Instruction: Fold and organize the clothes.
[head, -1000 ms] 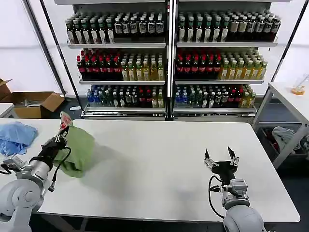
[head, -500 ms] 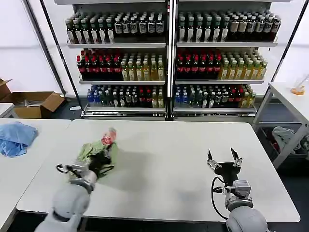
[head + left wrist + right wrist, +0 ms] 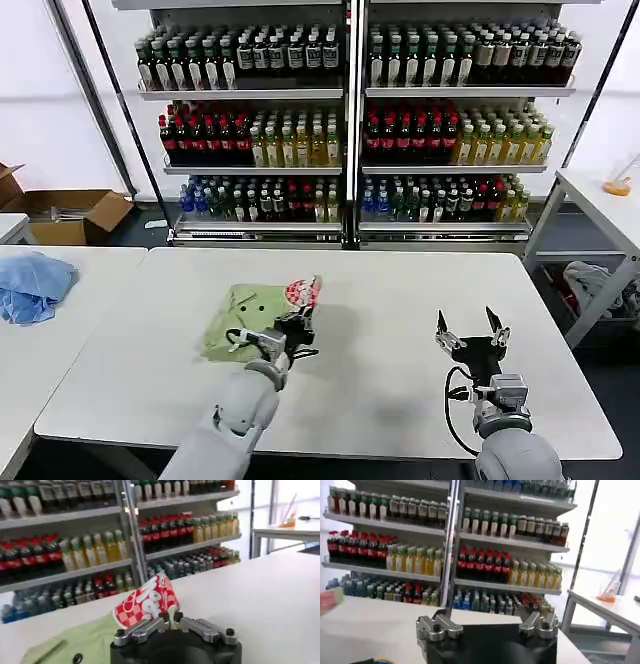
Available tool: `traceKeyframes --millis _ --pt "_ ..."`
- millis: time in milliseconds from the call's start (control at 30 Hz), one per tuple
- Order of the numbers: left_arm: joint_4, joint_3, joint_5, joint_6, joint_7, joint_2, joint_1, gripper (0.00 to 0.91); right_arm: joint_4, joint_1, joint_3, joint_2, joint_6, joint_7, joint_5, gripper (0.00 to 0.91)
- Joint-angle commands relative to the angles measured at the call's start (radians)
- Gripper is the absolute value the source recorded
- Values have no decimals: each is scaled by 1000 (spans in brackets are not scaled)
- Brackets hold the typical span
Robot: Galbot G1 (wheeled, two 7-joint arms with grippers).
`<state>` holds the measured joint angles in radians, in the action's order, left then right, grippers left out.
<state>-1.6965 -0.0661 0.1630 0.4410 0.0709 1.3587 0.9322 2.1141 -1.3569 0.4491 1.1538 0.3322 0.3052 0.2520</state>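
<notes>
Behind your white table (image 3: 400, 330) stand tall shelves (image 3: 350, 120) full of drink bottles. Your left gripper (image 3: 300, 318) sits low over the middle of the table, and its two fingers are pinched tight on an edge of the light green T-shirt (image 3: 240, 318). You can see this best from the left wrist: the left gripper (image 3: 172, 624) has the cloth squeezed right between its tips, and the red-and-white printed part (image 3: 147, 600) sticks up just past them. The rest of the T-shirt (image 3: 75, 642) lies flat on the table, spread out behind the claw toward the arm's own side. From the head view the red-and-white print (image 3: 302, 292) is just beyond the claw, on the side toward the shelves.

Your right gripper (image 3: 472, 335) waits well apart from the T-shirt, near the right end of the table. Its fingers are spread wide and hold nothing. From the right wrist, the right gripper (image 3: 490, 625) points at the shelves with a big gap between its tips.

A light blue cloth (image 3: 35, 285) lies on another table (image 3: 40, 350), far off to the left of your left claw.
</notes>
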Motion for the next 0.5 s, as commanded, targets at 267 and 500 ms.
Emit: traceKeyframes --millis 267,500 --pt "-113 7 301 -131 143 74 72 907 -33 116 -106 -9 30 1 103 907" --pt "-230 -210 304 -111 126 19 197 907 -112 266 -236 12 105 35 386 907"
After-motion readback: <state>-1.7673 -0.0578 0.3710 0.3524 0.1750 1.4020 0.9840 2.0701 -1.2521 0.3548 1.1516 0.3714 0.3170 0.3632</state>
